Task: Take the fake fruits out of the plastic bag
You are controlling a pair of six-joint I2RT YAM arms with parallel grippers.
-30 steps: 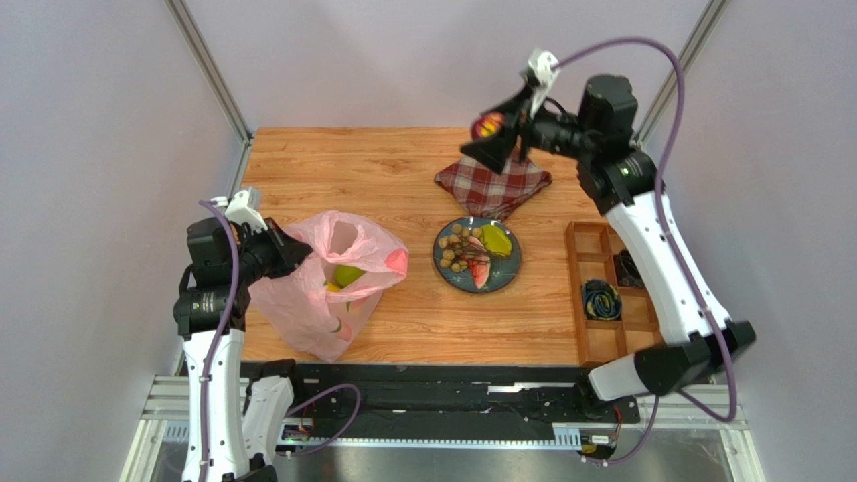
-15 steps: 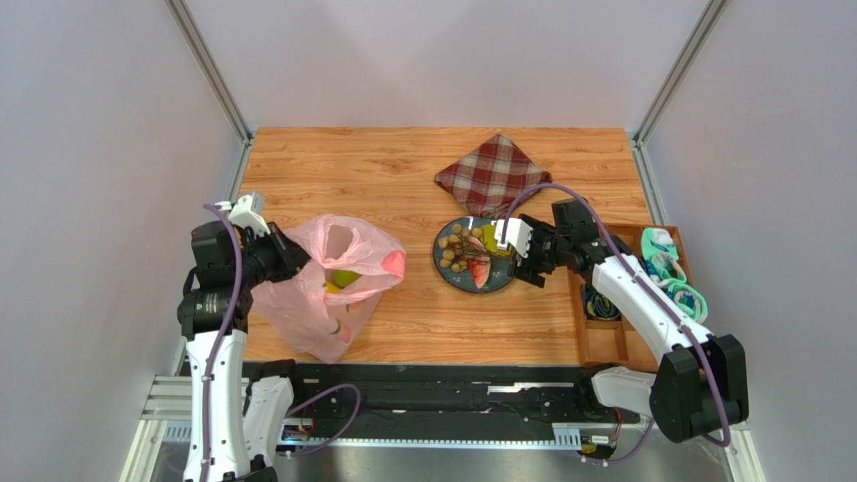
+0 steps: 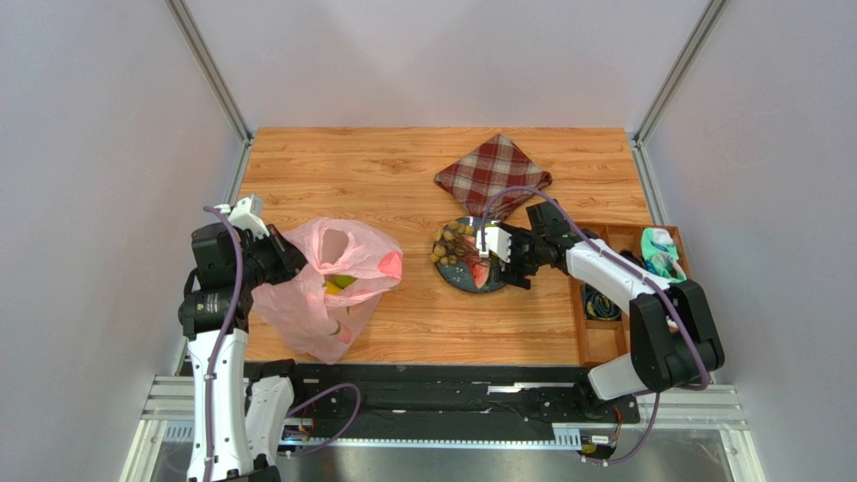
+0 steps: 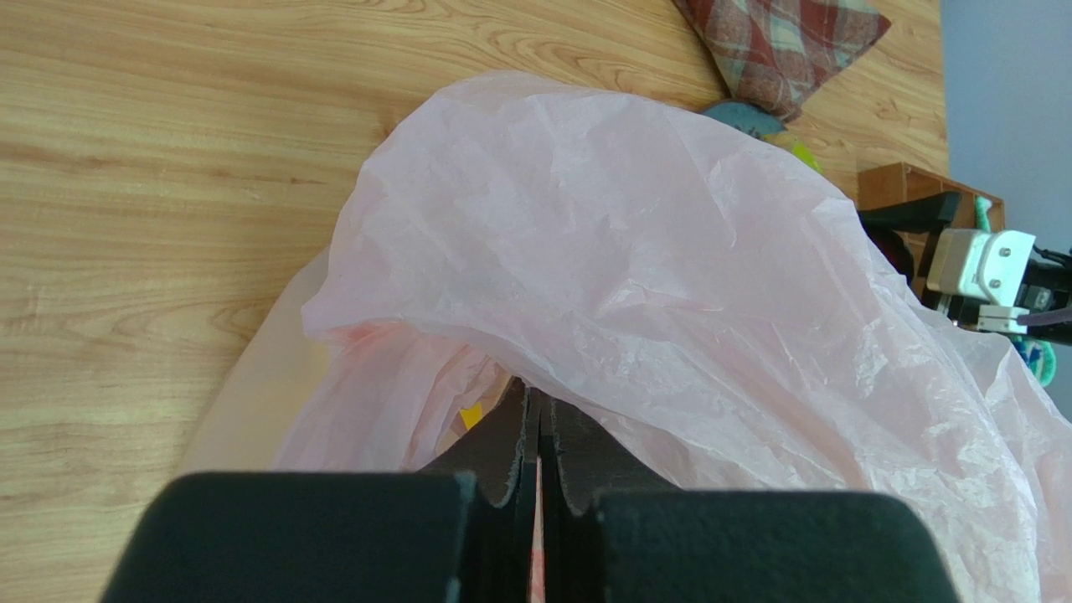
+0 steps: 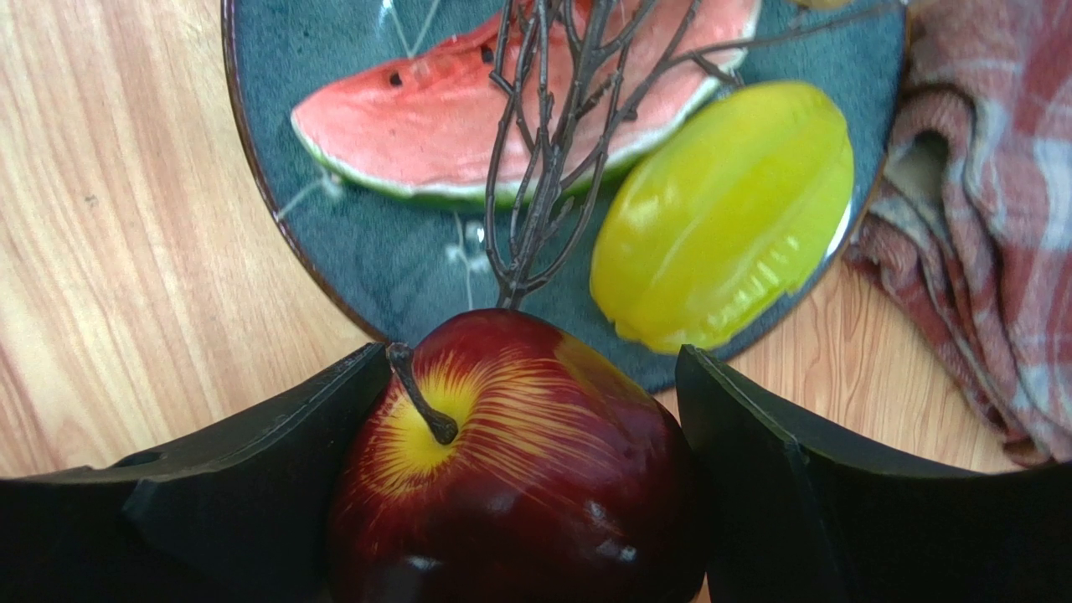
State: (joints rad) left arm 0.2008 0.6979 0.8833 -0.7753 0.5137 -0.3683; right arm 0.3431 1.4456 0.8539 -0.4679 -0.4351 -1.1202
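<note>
The pink plastic bag (image 3: 332, 296) lies at the table's left with its mouth open. A green pear (image 3: 343, 282) and a yellow fruit show inside it. My left gripper (image 3: 283, 257) is shut on the bag's rim and holds it up; in the left wrist view the film (image 4: 629, 251) runs between the closed fingers (image 4: 516, 434). My right gripper (image 3: 506, 269) is low over the dark plate (image 3: 444, 273), shut on the dark red apple (image 5: 516, 465). On the plate (image 5: 378, 251) lie a watermelon slice (image 5: 503, 101), a yellow fruit (image 5: 724, 214) and the grape bunch (image 3: 453, 241).
A red plaid cloth (image 3: 493, 176) lies behind the plate. A wooden compartment tray (image 3: 602, 346) stands at the right edge with a dark sock roll (image 3: 601, 299) and teal socks (image 3: 659, 251).
My right arm came down from high at the back with the apple and now sits over the plate's right side. The left gripper kept its hold on the bag.
</note>
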